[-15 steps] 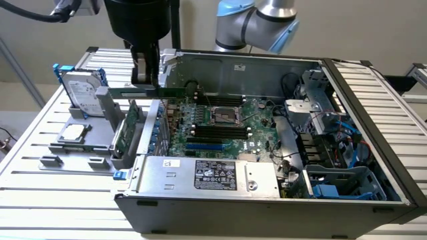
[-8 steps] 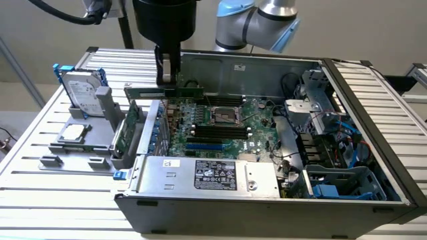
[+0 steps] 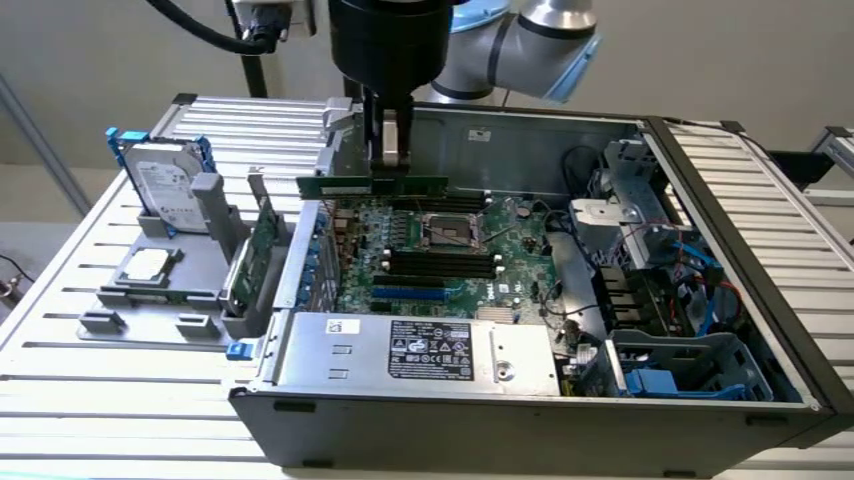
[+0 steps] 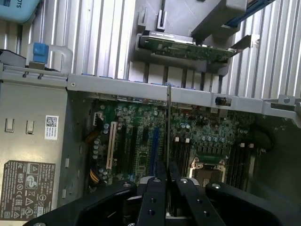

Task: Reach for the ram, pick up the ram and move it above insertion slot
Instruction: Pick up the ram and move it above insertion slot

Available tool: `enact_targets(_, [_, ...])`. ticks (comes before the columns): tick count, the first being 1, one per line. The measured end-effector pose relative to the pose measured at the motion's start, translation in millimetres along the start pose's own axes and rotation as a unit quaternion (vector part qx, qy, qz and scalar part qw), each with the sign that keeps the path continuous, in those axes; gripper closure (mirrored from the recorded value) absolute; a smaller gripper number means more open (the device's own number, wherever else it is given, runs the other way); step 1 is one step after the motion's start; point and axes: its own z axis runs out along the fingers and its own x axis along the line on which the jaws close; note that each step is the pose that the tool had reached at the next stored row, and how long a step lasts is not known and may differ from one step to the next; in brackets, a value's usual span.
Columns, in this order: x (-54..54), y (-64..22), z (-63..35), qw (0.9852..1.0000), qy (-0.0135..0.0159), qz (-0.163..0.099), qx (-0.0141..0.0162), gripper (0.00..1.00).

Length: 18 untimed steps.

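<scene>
My hand (image 3: 390, 160) hangs over the open computer case (image 3: 694, 300), its fingers (image 4: 155, 197) pinched narrow on the ram (image 3: 371, 185). The ram is off the surface (image 3: 80, 300) and held level in the exterior view, a long green strip with its long side running 9 to 3 o'clock. It sits above the back edge of the motherboard (image 3: 441, 250), roughly at 10 o'clock from the CPU socket (image 3: 449, 232).

In the wrist view I see the ram edge-on (image 4: 168, 122), a thin line running out from between my fingers across the motherboard (image 4: 141, 141). It lies close beside the blue slot (image 4: 154, 150) and about parallel to it. I cannot tell which slot it is directly over. The black memory slots (image 3: 434, 262) lie at 6 and 12 o'clock of the socket in the exterior view, the 12 o'clock ones close to the ram.

On the surface at 9 o'clock of the case: the hard drive (image 3: 167, 185) with blue rails stands in its holder, and the green expansion card (image 3: 256, 250) stands upright just beside the case wall. The power supply (image 3: 427, 350) with its black label lies at the near end of the case.
</scene>
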Motion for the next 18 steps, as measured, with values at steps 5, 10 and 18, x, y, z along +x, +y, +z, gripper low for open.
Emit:
enact_targets(5, [2.1, -22.6, -1.0, 1.0, -0.0007, -0.001, -0.0002, 0.87])
enact_targets(10, [4.3, -45.0, -1.9, 1.0, -0.0008, -0.002, -0.0013, 0.87])
enact_targets(18, [-6.5, -64.2, 3.5, 1.0, 0.0032, -0.001, -0.003, 0.87])
